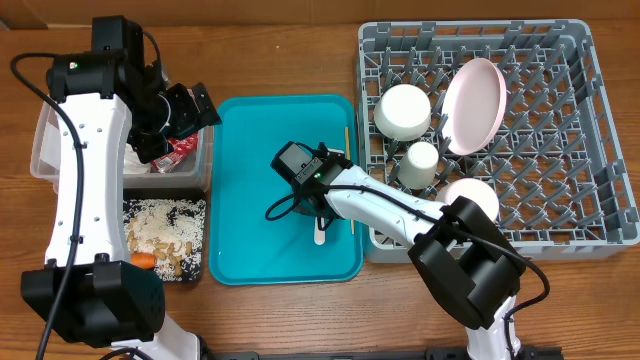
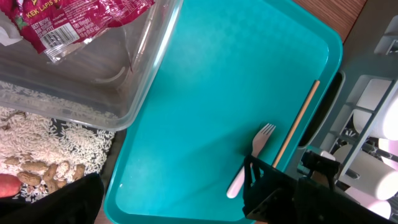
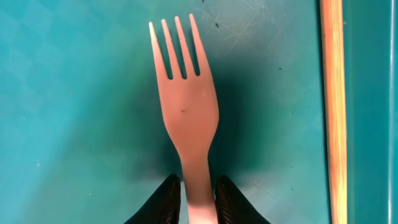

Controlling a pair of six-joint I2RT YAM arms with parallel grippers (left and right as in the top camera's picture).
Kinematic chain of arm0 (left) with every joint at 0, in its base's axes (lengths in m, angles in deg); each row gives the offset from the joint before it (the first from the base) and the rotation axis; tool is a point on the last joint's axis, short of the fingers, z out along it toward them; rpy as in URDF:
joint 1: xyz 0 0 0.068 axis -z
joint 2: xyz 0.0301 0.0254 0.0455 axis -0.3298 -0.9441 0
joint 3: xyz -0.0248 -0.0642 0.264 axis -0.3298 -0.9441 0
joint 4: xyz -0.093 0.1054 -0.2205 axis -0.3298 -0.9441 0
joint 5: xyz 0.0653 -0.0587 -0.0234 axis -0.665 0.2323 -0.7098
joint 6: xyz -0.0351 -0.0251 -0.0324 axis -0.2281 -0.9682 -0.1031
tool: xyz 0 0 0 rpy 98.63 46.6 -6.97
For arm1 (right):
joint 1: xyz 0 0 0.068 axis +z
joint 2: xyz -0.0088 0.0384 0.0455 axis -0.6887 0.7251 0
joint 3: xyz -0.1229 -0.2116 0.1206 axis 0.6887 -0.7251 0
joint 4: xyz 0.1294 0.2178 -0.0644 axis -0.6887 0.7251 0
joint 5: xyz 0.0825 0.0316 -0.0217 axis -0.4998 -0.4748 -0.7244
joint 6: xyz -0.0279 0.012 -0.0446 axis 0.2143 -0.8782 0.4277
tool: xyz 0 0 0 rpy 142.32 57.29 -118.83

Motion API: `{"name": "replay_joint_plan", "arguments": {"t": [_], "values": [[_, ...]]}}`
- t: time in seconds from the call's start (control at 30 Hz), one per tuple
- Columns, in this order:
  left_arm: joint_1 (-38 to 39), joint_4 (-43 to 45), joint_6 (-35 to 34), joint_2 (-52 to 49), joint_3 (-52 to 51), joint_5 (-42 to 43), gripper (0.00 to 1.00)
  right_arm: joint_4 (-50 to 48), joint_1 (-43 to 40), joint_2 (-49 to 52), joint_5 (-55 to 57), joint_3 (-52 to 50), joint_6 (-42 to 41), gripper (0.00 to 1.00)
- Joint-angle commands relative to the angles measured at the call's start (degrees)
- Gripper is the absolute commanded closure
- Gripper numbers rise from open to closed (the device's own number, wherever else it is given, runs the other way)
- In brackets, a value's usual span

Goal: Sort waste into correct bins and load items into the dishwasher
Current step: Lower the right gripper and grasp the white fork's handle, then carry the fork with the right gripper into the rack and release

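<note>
A white fork (image 3: 186,106) lies tines-forward on the teal tray (image 1: 260,180), with a thin wooden chopstick (image 3: 333,112) beside it along the tray's right rim. My right gripper (image 3: 199,193) is down on the tray, and its two fingers stand part open around the fork's handle. Seen from the left wrist, the fork (image 2: 258,149) and chopstick (image 2: 297,124) lie in front of the right gripper (image 2: 267,186). My left gripper (image 1: 185,120) hangs open and empty above the clear tub (image 1: 40,160), which holds the red wrapper (image 2: 74,25).
The grey dish rack (image 1: 560,180) at right holds a pink plate (image 1: 472,105), two white bowls (image 1: 402,112) and a small cup (image 1: 420,165). The black tray (image 1: 205,240) at front left holds rice, scraps and a carrot (image 1: 143,261).
</note>
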Motion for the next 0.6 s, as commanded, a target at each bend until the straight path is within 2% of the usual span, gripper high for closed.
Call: {"name": "replay_joint_plan", "arguments": {"t": [0.0, 0.57], "values": [[0.0, -0.1, -0.2, -0.2, 1.2, 1.0, 0.00, 0.3, -0.2, 0.9, 1.0, -0.2, -0.2, 0.78], [0.0, -0.1, -0.2, -0.2, 1.2, 1.0, 0.00, 0.7, -0.2, 0.9, 1.0, -1.0, -0.1, 0.79]]}}
